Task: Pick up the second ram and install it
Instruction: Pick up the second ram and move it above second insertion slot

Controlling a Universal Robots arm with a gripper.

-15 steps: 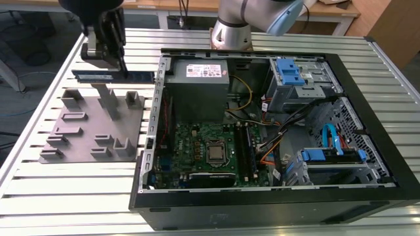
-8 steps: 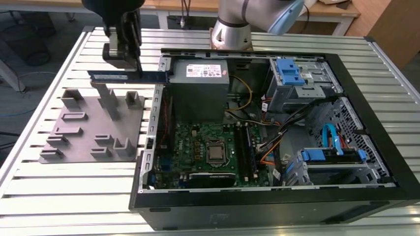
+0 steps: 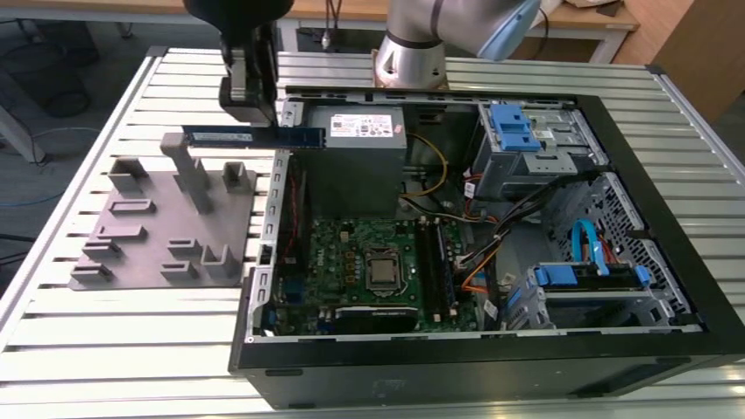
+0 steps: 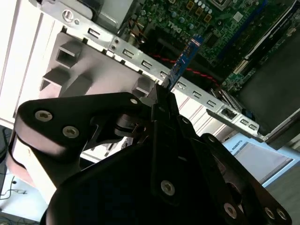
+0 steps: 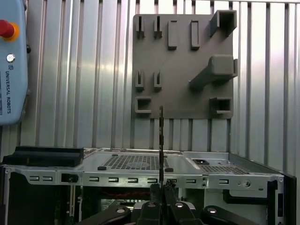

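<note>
My gripper (image 3: 251,120) is shut on the second ram (image 3: 254,137), a thin dark blue stick with a pale label. In the exterior view the stick hangs level in the air, over the gap between the grey holder plate (image 3: 140,253) and the open computer case (image 3: 652,262). One end reaches past the case's wall. In the first wrist view the ram (image 4: 188,55) (image 5: 161,140) shows edge-on, sticking out from between the fingers (image 4: 174,108) (image 5: 154,194). The green motherboard (image 3: 349,249) with its black slot rails (image 3: 434,262) lies lower inside the case.
A grey power supply (image 3: 361,131) sits just behind the ram. Cables (image 3: 489,236) and blue drive brackets (image 3: 518,131) fill the case on the exterior view's right. The holder plate carries several upright posts (image 3: 192,175). A teach pendant (image 5: 11,61) lies on the slatted table.
</note>
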